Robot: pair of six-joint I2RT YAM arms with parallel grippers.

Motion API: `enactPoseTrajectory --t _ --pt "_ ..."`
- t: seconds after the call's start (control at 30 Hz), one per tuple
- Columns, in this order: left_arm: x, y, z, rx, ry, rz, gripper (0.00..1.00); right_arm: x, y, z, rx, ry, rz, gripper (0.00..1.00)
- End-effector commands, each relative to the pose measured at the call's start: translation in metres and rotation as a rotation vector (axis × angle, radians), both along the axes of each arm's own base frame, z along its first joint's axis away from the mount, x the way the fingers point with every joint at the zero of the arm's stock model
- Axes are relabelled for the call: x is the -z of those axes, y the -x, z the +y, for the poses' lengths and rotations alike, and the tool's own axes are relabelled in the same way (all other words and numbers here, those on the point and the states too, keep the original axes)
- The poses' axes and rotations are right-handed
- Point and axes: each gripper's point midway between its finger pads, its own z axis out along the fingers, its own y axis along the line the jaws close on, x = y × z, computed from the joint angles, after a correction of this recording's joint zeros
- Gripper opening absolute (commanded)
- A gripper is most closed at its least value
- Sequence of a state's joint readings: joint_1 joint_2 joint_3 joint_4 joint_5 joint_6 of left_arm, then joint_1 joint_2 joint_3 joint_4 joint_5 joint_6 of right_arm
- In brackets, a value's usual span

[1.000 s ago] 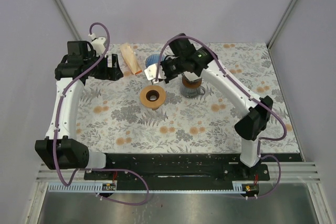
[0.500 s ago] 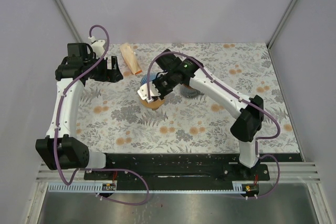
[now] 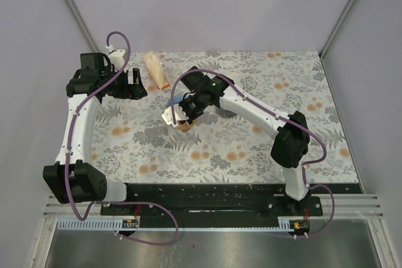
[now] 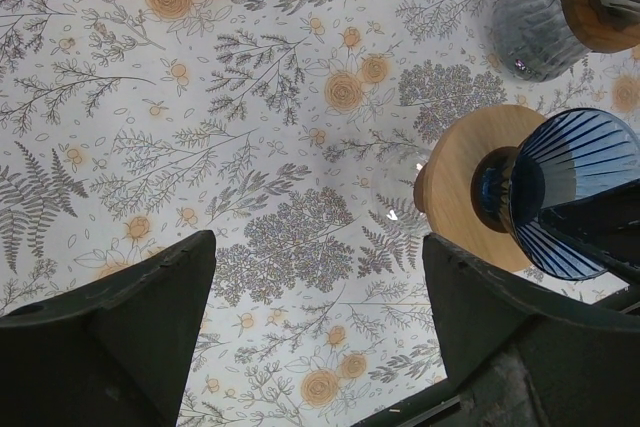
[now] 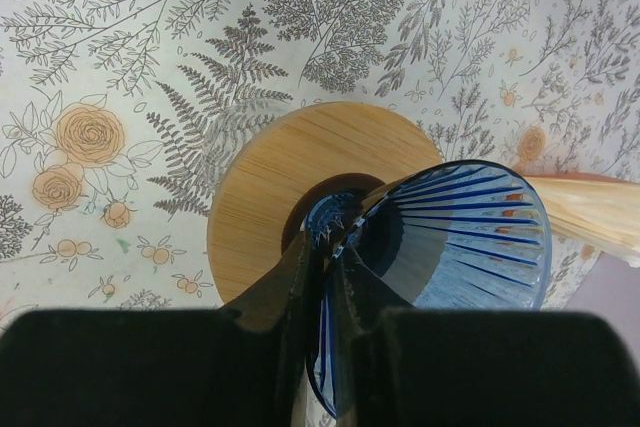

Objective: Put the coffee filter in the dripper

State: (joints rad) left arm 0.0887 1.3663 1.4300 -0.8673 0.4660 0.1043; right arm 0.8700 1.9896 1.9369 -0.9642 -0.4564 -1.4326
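My right claw [image 5: 322,247] pinches the rim of the blue ribbed dripper [image 5: 460,237], one finger inside the glass cone and one outside, the two nearly pressed together on the thin wall. The cone hangs tilted, its narrow end meeting the hole of the wooden ring [image 5: 270,177] that sits on a clear glass vessel on the flower-printed desk [image 3: 251,149]. Seen from above, the right arm reaches across the middle of the desk and its wrist hides most of the cone.

My left claw [image 4: 318,242] hovers spread wide above the far left part of the desk, nothing between its fingers. Its camera looks down on bare cloth, with the ring and tilted cone off to one side.

The coffee filters [image 3: 157,70], a pale fanned stack with an orange edge, lie at the far side of the desk between the two claws, touched by neither and apart from the dripper. A glass carafe [image 4: 535,32] with a wooden collar stands near the ring, just beyond it.
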Motion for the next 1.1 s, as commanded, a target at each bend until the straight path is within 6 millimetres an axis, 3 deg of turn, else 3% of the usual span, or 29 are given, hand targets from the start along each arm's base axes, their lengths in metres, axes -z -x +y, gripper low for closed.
enactPoseTrajectory --t 0.0,0.1,0.17,0.33,0.47,0.67,0.7,0.73,0.8,0.87,0.93,1.07 --pt "-0.016 -0.003 -0.002 0.018 0.013 -0.069 0.88 -0.006 -0.002 0.011 -0.002 -0.045 -0.033 0.23" --pt "-0.014 -0.003 -0.002 0.02 0.016 -0.065 0.88 -0.01 0.0 0.012 0.001 -0.052 -0.039 0.5" --pt "-0.014 -0.003 -0.003 0.021 0.017 -0.065 0.88 -0.018 0.001 0.012 0.001 -0.065 -0.049 0.62" --pt "-0.016 -0.003 -0.004 0.025 0.024 -0.067 0.88 -0.033 0.004 0.01 0.006 -0.085 -0.071 0.71" --pt "-0.019 -0.002 -0.006 0.028 0.032 -0.074 0.88 -0.058 0.013 0.008 0.002 -0.133 -0.079 0.75" --pt "-0.035 0.0 -0.007 0.035 0.035 -0.1 0.88 -0.115 0.052 0.002 0.007 -0.293 0.038 0.92" --pt "-0.039 0.001 -0.009 0.044 0.045 -0.103 0.88 -0.134 0.056 0.002 0.045 -0.351 0.069 0.99" --pt "-0.042 0.003 -0.012 0.054 0.057 -0.104 0.88 -0.151 0.055 0.004 0.114 -0.413 0.114 0.99" --pt "-0.043 0.008 -0.02 0.073 0.103 -0.09 0.87 -0.179 0.045 0.008 0.293 -0.523 0.191 0.99" --pt "-0.047 0.014 -0.03 0.09 0.169 -0.072 0.85 -0.195 0.02 0.009 0.51 -0.627 0.249 1.0" --pt "-0.048 0.018 -0.039 0.092 0.238 -0.036 0.81 -0.193 -0.001 0.007 0.704 -0.674 0.326 0.95" --pt "-0.045 0.026 -0.055 0.089 0.328 0.029 0.72 -0.159 -0.03 -0.004 1.04 -0.666 0.515 0.83"
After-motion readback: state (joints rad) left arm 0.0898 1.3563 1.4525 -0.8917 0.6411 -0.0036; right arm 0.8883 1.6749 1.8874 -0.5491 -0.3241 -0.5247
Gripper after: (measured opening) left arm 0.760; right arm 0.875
